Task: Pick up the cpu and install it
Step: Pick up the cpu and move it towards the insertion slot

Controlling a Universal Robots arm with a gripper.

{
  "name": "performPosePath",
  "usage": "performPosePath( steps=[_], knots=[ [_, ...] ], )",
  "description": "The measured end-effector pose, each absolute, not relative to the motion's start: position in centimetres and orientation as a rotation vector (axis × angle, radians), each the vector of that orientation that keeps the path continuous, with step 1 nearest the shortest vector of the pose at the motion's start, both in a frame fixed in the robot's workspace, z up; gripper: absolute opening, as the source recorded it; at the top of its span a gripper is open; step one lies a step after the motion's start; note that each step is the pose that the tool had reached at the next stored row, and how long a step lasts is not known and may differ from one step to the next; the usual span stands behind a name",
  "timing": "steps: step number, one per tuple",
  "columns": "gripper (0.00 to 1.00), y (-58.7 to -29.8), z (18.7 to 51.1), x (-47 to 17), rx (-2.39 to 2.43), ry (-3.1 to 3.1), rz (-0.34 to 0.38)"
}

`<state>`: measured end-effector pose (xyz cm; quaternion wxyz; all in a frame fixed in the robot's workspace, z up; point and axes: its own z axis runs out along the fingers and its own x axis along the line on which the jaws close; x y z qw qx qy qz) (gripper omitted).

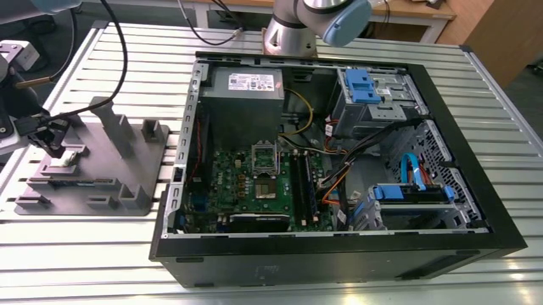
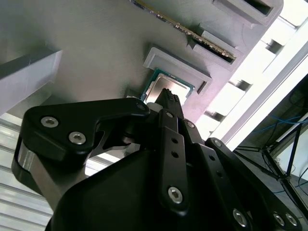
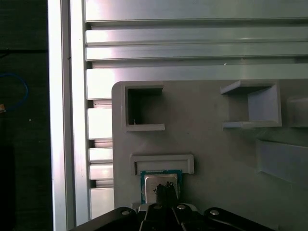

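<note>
At the grey fixture tray [image 1: 127, 190], on the exterior view's left, the jaws are hanging pressed together, gripping nothing. Their tips are sitting over the middle of the cpu [image 3: 151, 183] [image 2: 159, 87]; contact unclear. The cpu is lying flat in a shallow recess of the tray, against a raised lip, in both wrist views. The tray is resting on the slatted metal counter [image 1: 85, 254]. An open computer case [image 1: 357, 257] is standing just beside it, toward the exterior view's right, with its motherboard [image 1: 254, 184] showing.

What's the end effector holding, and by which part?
Nothing. The end effector is at the top middle of the cpu, which lies in a pocket of the fixture tray.
</note>
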<state>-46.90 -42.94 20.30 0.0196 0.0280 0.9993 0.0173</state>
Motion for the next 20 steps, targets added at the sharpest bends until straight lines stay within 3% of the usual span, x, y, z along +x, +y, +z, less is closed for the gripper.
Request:
performPosePath(
  steps=[6, 14, 16, 17, 20],
  knots=[
    [0.11, -42.94, 20.3, -46.9, 0.087, 3.101, 0.054],
    [0.47, -42.94, 20.3, -46.9, 0.087, 3.101, 0.054],
    [0.47, -42.94, 20.3, -46.91, 0.087, 3.101, 0.054],
    [0.53, -42.94, 20.3, -46.9, 0.087, 3.101, 0.054],
    [0.53, -42.94, 20.17, -46.9, 0.085, 3.101, 0.054]
  ],
)
